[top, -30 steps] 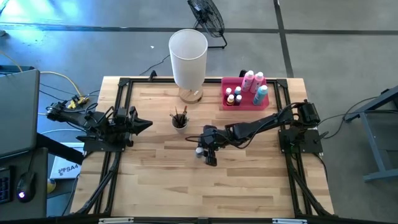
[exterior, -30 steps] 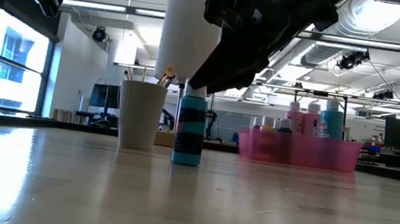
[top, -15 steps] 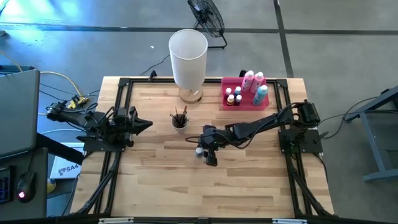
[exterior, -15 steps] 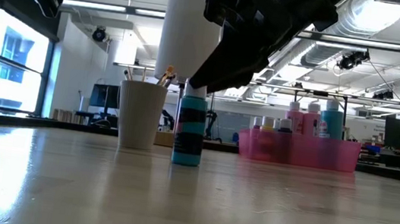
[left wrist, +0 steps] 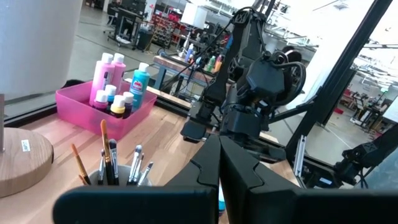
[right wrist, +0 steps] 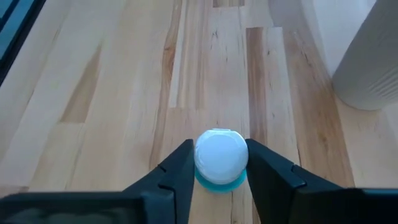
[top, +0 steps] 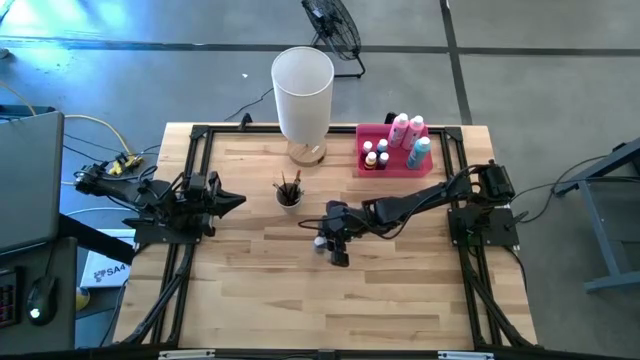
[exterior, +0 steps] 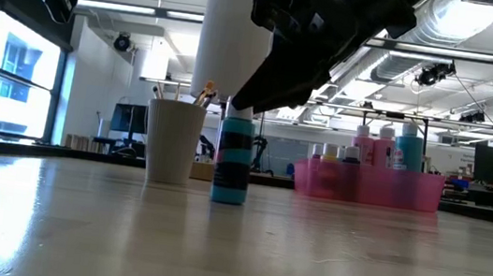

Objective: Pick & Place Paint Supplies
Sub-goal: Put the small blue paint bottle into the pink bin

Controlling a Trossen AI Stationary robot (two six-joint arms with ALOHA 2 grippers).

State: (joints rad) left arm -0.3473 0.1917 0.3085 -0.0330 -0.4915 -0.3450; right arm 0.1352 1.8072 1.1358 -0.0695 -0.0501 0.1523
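A teal paint bottle [exterior: 232,163] with a white cap stands upright with its base on the wooden table, near the middle [top: 320,243]. My right gripper [right wrist: 219,160] reaches in from the table's right side, slanting down, and is shut on the bottle's cap. My left gripper [top: 238,199] is shut and hovers level at the table's left side, holding nothing. A white cup [top: 288,193] beside the bottle holds several paintbrushes. My right gripper pinches the bottle's round white cap [right wrist: 203,157] between its two fingers, one on each side. The fingers slant down from the table's right side. The bottle stays upright, its base [exterior: 228,197] on the table.
A tall white cylinder [top: 303,92] on a wooden base stands at the far edge. A pink tray [top: 392,170] at the far right holds several paint bottles. The brush cup [exterior: 173,140] stands close to the bottle, toward the far left. The near half of the table is bare wood.
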